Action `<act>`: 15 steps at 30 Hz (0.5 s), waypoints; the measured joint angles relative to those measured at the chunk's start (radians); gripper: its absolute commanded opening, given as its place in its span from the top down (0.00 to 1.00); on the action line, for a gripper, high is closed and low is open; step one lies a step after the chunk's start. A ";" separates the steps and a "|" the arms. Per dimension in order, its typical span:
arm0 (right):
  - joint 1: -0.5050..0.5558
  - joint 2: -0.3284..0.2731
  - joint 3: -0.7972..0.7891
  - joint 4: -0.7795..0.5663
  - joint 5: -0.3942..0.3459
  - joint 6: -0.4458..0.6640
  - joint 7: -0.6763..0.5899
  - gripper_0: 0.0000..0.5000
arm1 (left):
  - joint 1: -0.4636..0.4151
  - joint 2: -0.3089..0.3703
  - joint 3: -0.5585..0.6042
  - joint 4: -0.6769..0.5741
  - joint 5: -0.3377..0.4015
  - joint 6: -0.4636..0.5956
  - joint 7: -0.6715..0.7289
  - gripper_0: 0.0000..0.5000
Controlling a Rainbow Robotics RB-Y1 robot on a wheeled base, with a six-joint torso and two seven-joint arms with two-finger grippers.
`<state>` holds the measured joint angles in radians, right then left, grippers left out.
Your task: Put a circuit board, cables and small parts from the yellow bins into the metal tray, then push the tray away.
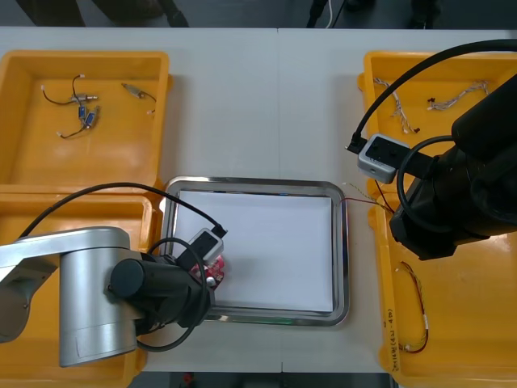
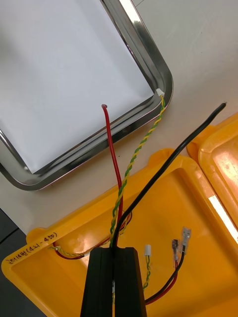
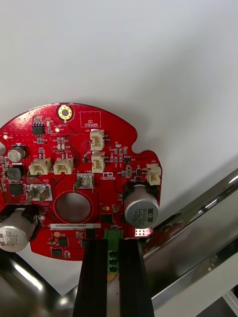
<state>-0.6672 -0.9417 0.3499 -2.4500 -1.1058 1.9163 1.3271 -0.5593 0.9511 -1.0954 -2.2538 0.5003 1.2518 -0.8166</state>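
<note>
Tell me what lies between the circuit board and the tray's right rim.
Nothing: the front view shows bare white tray floor from the circuit board, held in the left gripper, to that rim. The right gripper holds cables over its bin.

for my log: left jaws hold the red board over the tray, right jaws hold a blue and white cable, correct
No: the right wrist view shows the right jaws holding a red wire, a green and yellow cable and a black cable, not blue and white.
</note>
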 measured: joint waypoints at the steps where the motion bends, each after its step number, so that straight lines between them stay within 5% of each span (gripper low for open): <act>1: 0.000 0.000 0.000 0.000 0.000 0.000 0.000 1.00 | 0.000 0.001 -0.001 0.000 0.000 -0.001 0.004 1.00; 5: 0.000 0.000 0.000 0.000 0.000 0.000 0.000 1.00 | 0.000 0.002 -0.003 0.000 0.000 -0.003 0.015 1.00; 6: 0.000 0.000 0.000 0.000 0.000 0.000 0.000 1.00 | 0.000 0.002 -0.003 0.000 0.000 -0.004 0.017 0.94; 7: 0.000 0.000 0.000 0.000 0.000 0.000 0.000 1.00 | 0.000 0.002 -0.003 0.000 0.000 -0.004 0.018 0.75; 8: 0.000 0.000 0.000 0.000 0.000 0.000 0.000 1.00 | 0.000 0.002 -0.003 0.000 0.000 -0.004 0.019 0.37; 9: 0.000 0.000 0.000 0.000 0.000 0.000 0.000 1.00 | 0.000 0.002 -0.003 0.000 0.000 -0.006 0.019 0.19; 15: -0.001 0.000 0.000 0.000 0.000 0.000 0.000 1.00 | 0.000 0.002 -0.003 0.000 -0.008 -0.018 0.023 0.00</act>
<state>-0.6678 -0.9417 0.3499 -2.4500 -1.1058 1.9163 1.3270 -0.5593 0.9536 -1.0979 -2.2538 0.4924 1.2340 -0.7935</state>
